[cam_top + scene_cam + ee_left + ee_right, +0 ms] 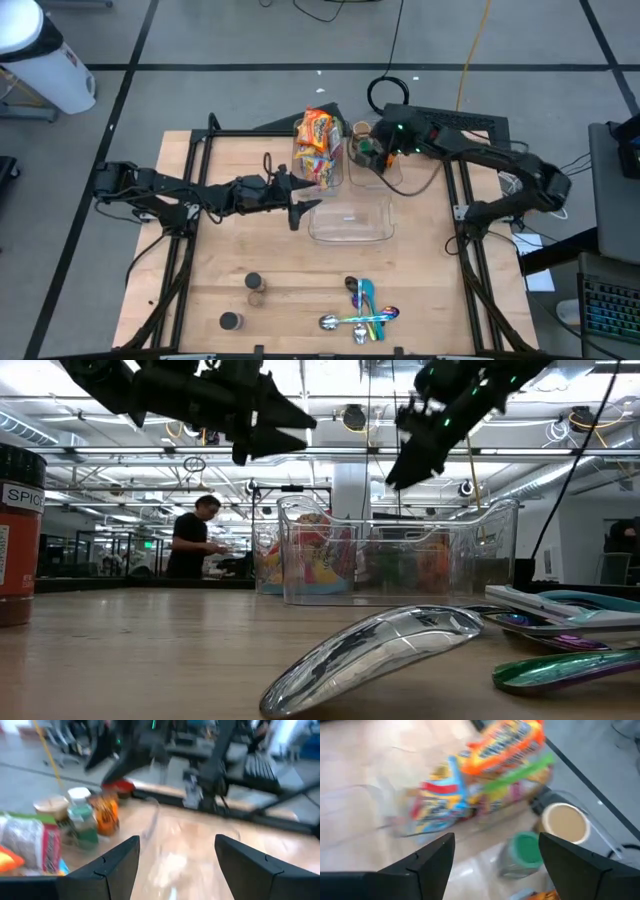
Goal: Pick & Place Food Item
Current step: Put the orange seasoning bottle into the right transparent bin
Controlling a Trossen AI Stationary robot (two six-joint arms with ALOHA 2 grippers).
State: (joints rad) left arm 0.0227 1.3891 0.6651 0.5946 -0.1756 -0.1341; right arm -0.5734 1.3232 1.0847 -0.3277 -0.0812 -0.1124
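Spoons (360, 310) are lying nearest me on the worktop (250, 240), while my right pincer (362, 150), released and empty, is hovering over the jars beside the upright snack bags (318, 147).

Spoons (358, 312) at table's (210, 250) near edge; two spice jars (254, 288) nearby; person (193, 538) in background.

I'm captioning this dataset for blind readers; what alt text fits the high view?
Seen from above, two dark arms reach over a wooden table: the left gripper hangs open beside an empty clear bin, and the right gripper is open over jars beside a bin of snack bags. Shiny spoons lie at the near edge.
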